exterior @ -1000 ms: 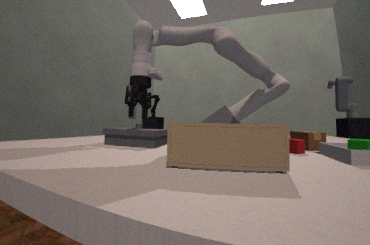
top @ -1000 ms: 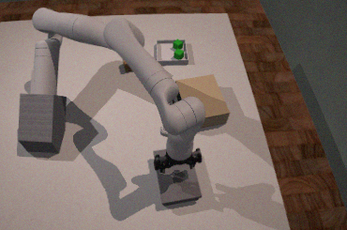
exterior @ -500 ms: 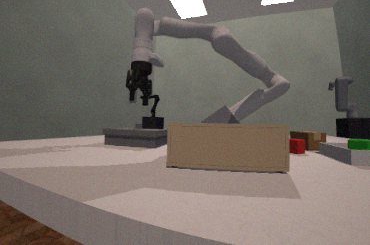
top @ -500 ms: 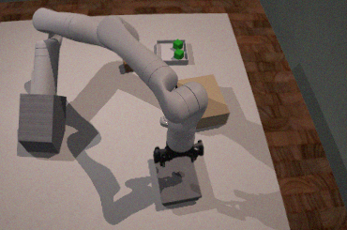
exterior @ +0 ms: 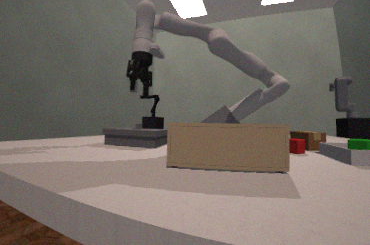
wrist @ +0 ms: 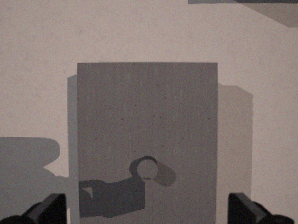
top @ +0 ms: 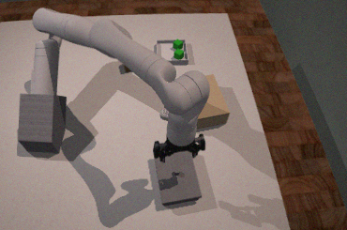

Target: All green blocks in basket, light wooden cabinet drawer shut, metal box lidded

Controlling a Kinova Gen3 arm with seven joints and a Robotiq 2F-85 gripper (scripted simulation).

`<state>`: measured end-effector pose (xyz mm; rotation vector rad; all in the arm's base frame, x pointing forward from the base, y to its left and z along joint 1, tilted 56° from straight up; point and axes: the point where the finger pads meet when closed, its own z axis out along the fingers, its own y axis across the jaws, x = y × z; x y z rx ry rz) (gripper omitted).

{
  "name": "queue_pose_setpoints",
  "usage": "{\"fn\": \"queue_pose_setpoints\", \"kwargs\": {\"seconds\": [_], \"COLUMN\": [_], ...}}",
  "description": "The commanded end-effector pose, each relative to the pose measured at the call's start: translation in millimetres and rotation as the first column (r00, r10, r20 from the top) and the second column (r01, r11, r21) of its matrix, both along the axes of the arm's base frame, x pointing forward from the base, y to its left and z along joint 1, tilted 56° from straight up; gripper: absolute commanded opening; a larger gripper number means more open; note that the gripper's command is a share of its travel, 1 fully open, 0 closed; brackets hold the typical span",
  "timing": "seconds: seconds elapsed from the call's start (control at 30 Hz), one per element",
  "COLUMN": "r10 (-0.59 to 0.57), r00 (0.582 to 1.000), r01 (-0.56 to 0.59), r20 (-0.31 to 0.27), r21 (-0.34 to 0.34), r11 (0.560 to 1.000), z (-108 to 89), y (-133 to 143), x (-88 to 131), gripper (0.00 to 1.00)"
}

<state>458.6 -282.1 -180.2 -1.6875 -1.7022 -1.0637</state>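
My gripper (top: 179, 149) (exterior: 140, 86) (wrist: 148, 215) is open and empty. It hangs above the flat grey metal box (exterior: 131, 138), near its back edge. The lid (wrist: 147, 115) lies on the box, with a small round knob (wrist: 146, 168) (exterior: 152, 122). The basket (top: 161, 50) (exterior: 336, 151) at the back holds two green blocks (top: 177, 44) (top: 178, 53); one shows in the exterior view (exterior: 359, 143). The light wooden cabinet (top: 215, 105) (exterior: 227, 147) stands between the basket and the metal box. Its drawer front looks flush.
A red block (exterior: 297, 145) and a brown block (exterior: 311, 139) (top: 124, 69) lie behind the cabinet. The arm's grey pedestal (top: 39, 121) stands at the left. The table's right edge meets the wooden floor (top: 291, 133).
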Motion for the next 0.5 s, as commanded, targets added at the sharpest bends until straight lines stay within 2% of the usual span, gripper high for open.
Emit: {"fn": "queue_pose_setpoints", "kwargs": {"seconds": [0.0, 0.47], "r10": [0.000, 0.000], "r00": [1.000, 1.000], "r01": [0.000, 0.000], "r20": [0.001, 0.001], "r21": [0.000, 0.000], "r11": [1.000, 1.000], "z": [2.9, 5.4], "y": [-4.6, -8.1], "x": [-0.3, -1.0], "gripper": [1.00, 1.00]}}
